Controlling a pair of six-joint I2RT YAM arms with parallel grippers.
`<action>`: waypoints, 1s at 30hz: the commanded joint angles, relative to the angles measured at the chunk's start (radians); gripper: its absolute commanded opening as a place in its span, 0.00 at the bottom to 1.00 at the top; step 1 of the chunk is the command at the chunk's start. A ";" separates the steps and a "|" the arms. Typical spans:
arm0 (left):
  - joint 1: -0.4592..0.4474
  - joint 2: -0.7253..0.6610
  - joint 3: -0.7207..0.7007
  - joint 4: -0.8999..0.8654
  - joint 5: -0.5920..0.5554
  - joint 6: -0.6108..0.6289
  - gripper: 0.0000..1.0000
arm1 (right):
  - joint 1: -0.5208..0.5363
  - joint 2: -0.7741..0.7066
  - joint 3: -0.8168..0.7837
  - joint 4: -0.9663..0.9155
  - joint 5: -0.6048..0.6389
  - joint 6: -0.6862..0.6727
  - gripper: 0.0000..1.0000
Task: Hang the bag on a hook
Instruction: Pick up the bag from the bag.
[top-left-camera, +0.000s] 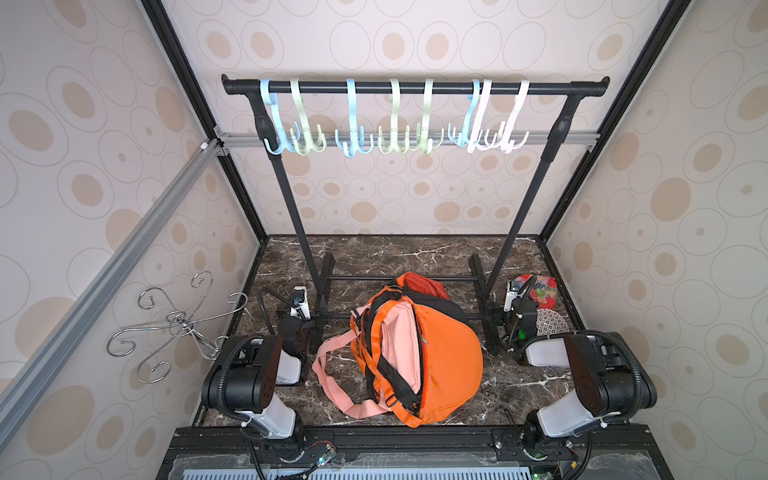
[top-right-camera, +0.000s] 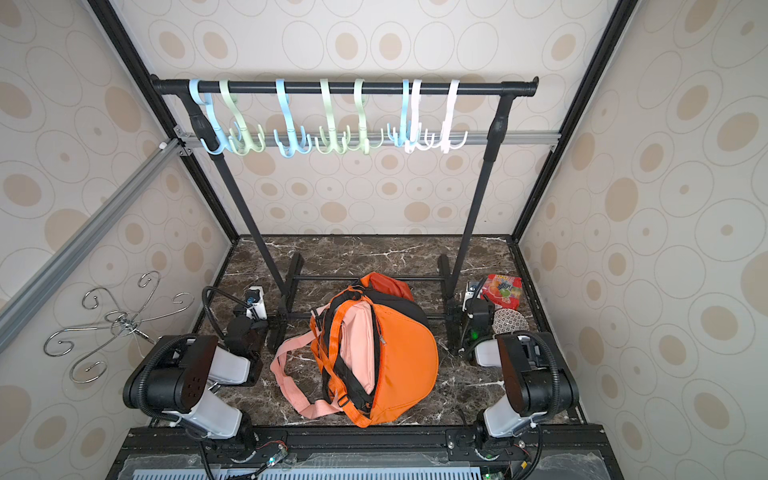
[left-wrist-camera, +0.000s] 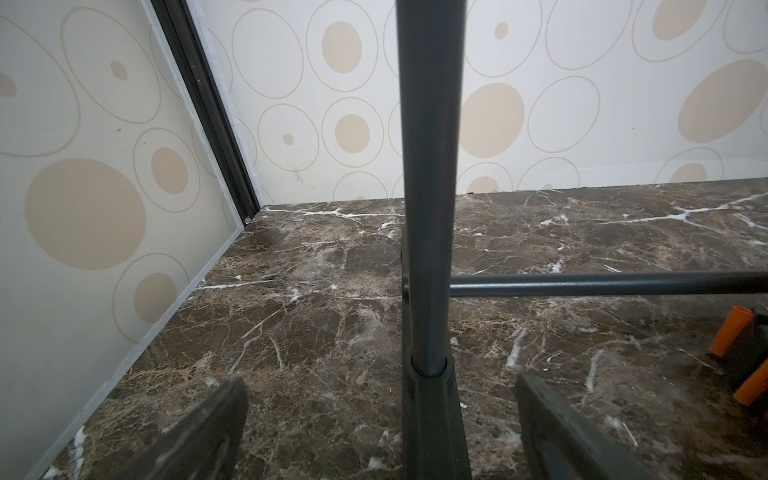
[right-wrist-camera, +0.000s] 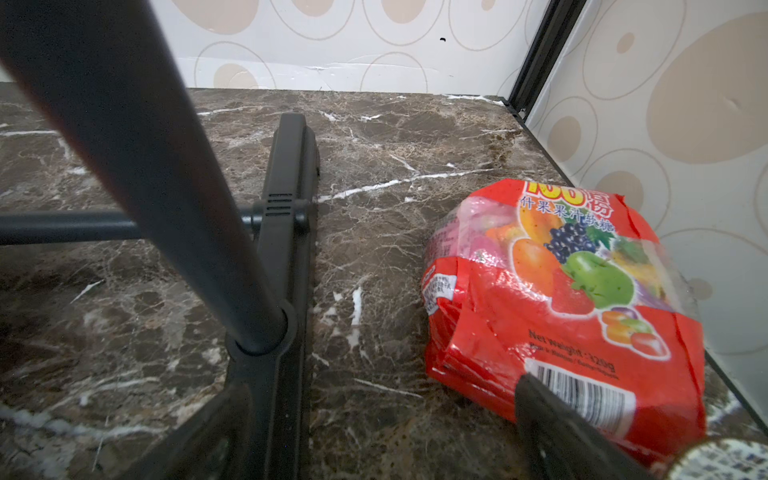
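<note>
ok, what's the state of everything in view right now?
rack: upright
plastic hooks: on the rack rail, all empty
orange bag: lying on the tabletop, unhung, top open
pink strap: slack, looped on the tabletop
chrome wall hook: empty
candy packet: lying on the tabletop, not held
left pincer: open, empty
right pincer: open, empty

Middle floor: bag (top-left-camera: 432, 357) fills it, between the rack (top-left-camera: 374, 87) feet.
Left post (left-wrist-camera: 428, 166): straight before left gripper (left-wrist-camera: 380, 380).
Right wall: candy pack (right-wrist-camera: 561, 299) narrows the gap.
Below hooks (top-left-camera: 351, 120): open air.
</note>
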 joint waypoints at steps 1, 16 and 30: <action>0.006 -0.012 0.007 0.011 0.002 -0.005 1.00 | -0.005 -0.019 0.005 -0.002 -0.005 0.001 1.00; 0.006 -0.011 0.010 0.007 0.002 -0.005 1.00 | -0.006 -0.018 0.007 -0.003 -0.005 0.001 1.00; -0.105 -0.291 0.053 -0.252 -0.329 0.000 1.00 | 0.137 -0.268 -0.072 0.018 0.219 -0.113 1.00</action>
